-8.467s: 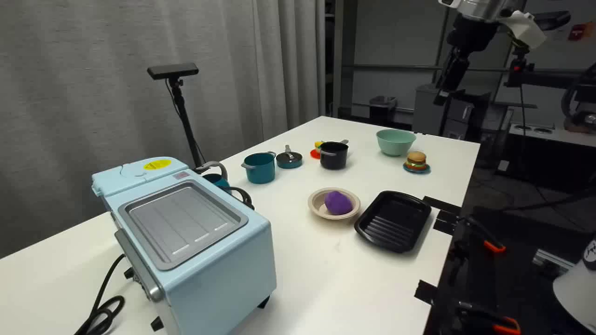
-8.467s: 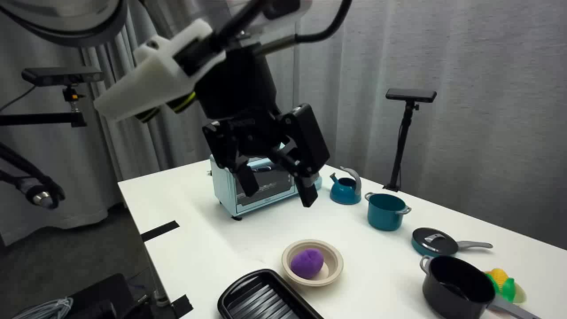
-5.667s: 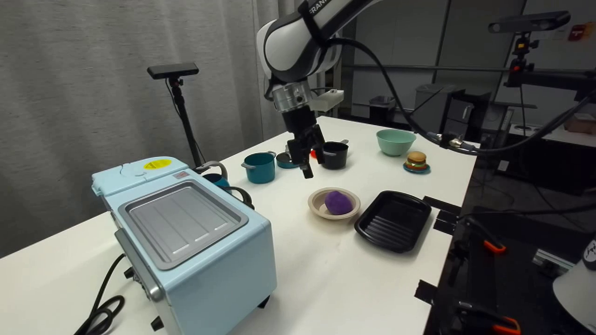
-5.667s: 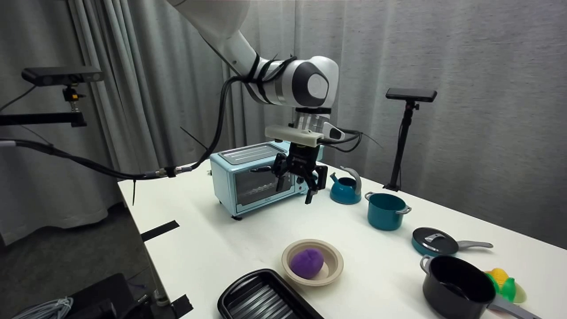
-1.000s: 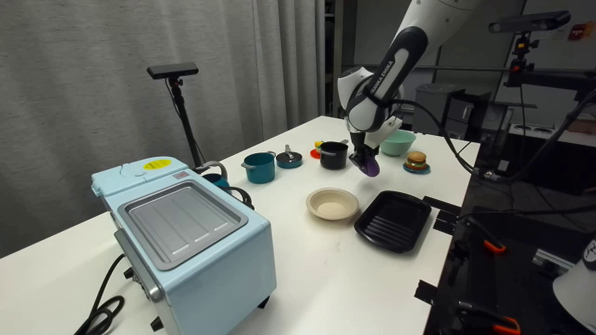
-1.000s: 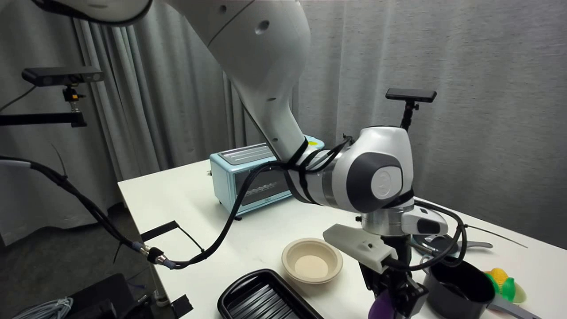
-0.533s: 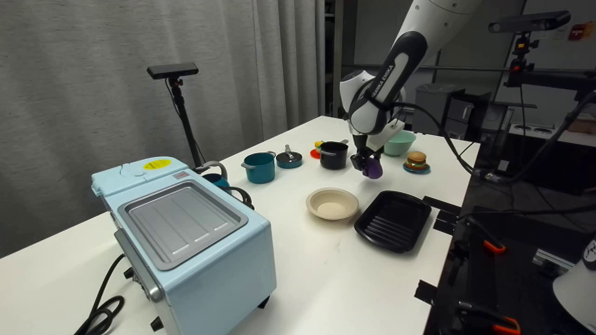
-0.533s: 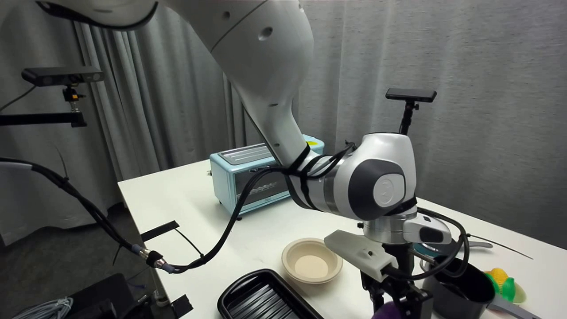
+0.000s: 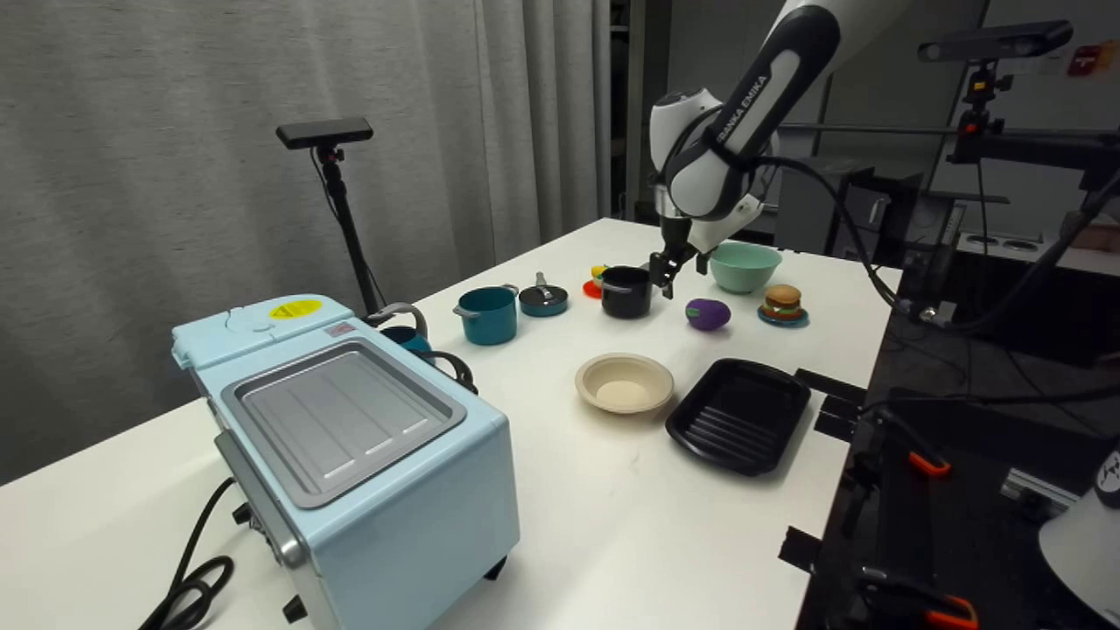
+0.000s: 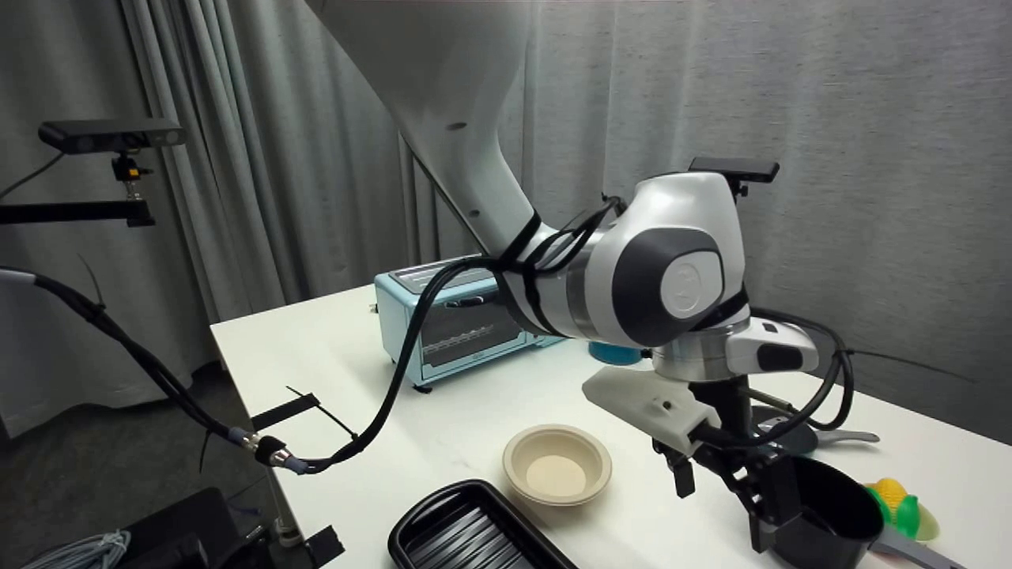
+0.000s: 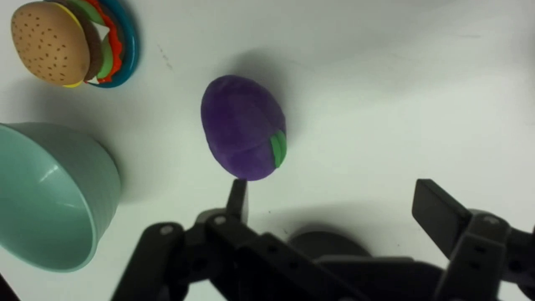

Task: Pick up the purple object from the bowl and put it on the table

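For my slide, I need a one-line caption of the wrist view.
Purple object on the white table, outside the open pincer, with a toy burger and green bowl nearby.

Cream bowl [image 10: 556,476] looks matt, black tray [image 10: 481,531] glossy.

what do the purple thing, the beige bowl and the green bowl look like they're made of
Purple thing: perhaps plush, foam or clay; matte, with faint creases and no sharp highlight.
Beige bowl: probably moulded paper fibre, though plastic is possible; dull, without shine.
Green bowl: likely smooth plastic, possibly ceramic; a bright highlight shows its glossy inside.
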Robot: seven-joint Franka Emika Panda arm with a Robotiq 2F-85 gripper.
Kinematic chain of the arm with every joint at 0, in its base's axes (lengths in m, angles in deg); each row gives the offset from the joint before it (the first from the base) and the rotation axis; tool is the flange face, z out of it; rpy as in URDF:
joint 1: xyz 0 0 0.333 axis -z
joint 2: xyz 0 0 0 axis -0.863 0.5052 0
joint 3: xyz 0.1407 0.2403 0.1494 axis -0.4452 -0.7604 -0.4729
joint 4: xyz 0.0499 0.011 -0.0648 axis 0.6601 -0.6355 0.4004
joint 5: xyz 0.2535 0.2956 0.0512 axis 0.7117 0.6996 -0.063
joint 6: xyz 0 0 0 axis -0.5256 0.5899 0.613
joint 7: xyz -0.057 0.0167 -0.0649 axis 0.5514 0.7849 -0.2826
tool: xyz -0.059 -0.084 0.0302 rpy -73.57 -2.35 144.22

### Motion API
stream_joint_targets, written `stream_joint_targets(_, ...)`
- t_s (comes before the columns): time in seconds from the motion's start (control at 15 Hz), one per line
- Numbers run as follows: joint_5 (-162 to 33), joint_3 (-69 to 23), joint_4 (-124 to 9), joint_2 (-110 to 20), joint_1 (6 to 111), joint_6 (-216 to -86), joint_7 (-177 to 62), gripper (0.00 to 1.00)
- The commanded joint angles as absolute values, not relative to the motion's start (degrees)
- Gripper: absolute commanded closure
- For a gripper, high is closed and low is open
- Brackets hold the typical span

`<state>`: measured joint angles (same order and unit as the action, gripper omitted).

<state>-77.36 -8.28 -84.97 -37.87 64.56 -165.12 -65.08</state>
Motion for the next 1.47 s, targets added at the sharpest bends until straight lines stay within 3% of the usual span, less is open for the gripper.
stream_joint_targets(0.0,-80.7,-7.3,-90.4,-44.9,63.2,-168.4,-67.1,0.00)
stream_joint_targets(0.6,-88.8,-7.9,-96.0,-53.8,63.2,-169.9,-73.0,0.00)
stream_joint_targets(1.4,-86.4,-9.3,-93.2,-50.5,64.6,-168.9,-70.7,0.00)
